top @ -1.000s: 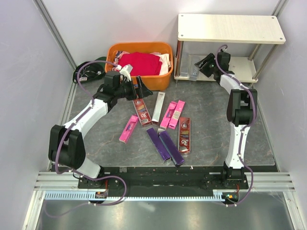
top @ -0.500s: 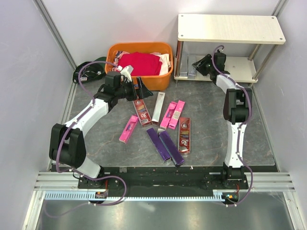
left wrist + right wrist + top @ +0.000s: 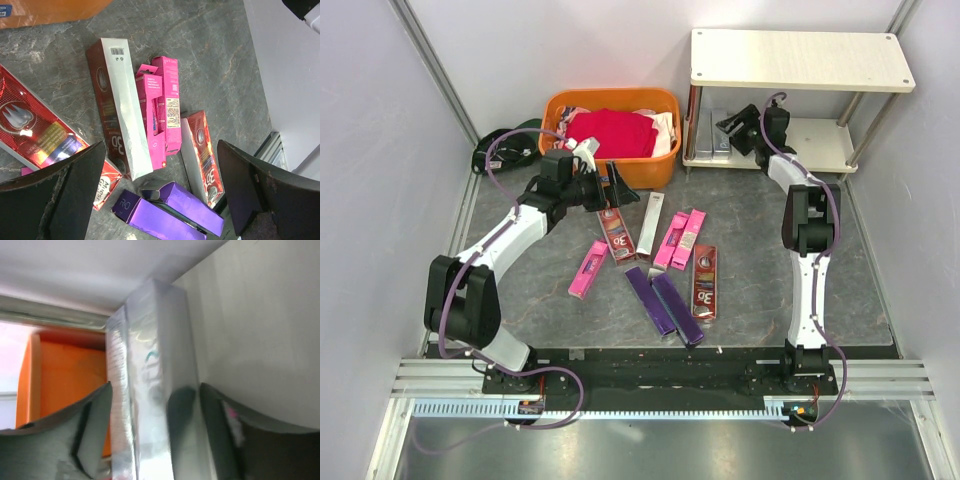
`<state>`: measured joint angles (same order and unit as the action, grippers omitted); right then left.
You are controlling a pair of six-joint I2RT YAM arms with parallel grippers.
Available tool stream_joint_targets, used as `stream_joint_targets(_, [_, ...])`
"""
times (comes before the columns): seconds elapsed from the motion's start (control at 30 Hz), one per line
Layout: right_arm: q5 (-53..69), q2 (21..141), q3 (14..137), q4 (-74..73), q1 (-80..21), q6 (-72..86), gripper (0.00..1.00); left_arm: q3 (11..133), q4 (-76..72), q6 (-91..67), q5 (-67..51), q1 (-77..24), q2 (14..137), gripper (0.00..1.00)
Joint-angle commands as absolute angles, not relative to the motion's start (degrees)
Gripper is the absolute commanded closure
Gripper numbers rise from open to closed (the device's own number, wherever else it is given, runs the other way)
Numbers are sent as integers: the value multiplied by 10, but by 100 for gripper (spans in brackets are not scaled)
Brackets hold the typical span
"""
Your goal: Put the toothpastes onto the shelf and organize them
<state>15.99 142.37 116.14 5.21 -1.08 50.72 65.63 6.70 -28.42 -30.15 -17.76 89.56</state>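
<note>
We reckon the red box (image 3: 35, 130) light, stiff, slick (walls dent): pinch mid-length. Left claw (image 3: 161, 150) gapes; right claw (image 3: 155, 387) straddles silver boxes (image 3: 155, 330), still opening, not clamped.

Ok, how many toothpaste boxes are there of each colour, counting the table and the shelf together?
Pink boxes: 3
Red boxes: 2
Purple boxes: 2
Silver boxes: 3 (one shows a silver face but has red sides)
Total: 10 in view
</note>
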Motion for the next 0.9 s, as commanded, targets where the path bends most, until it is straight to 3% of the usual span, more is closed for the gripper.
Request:
stream_joint_targets(0.0, [140, 1374, 1085, 65, -18, 492, 11, 677, 61, -261, -312, -179, 896, 0])
stream_joint_targets(0.03, [135, 1362, 1068, 74, -18, 489, 2, 678, 62, -260, -312, -179, 896, 0])
stream_joint_targets(0.33, [147, 1236, 890, 156, -16, 491, 2, 659, 59, -261, -316, -181, 879, 0])
stream_joint_targets(0.57, [151, 1059, 682, 194, -21, 488, 2, 630, 55, -265, -317, -188, 850, 0])
stream_joint_targets(0.87, [131, 847, 555, 82, -68, 406, 2, 582, 41, -269, -311, -192, 825, 0])
